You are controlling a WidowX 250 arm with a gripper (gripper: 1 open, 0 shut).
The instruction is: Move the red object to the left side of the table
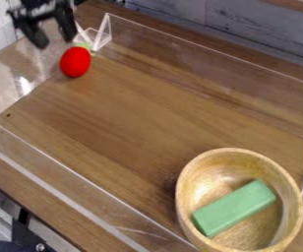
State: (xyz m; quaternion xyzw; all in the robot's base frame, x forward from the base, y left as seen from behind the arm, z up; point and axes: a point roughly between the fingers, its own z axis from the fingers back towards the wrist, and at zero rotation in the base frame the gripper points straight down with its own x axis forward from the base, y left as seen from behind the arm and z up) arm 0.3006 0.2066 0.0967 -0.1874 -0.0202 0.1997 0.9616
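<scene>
On the table (141, 118), a round, bright red toy (76, 62).

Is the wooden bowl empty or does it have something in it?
It has something in it: a green rectangular block lies inside the wooden bowl.

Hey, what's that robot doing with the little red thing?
The red object sits on the table, near the upper left of the picture. The blurry gripper is just above it, not holding it. A green block rests in the wooden bowl.
</scene>
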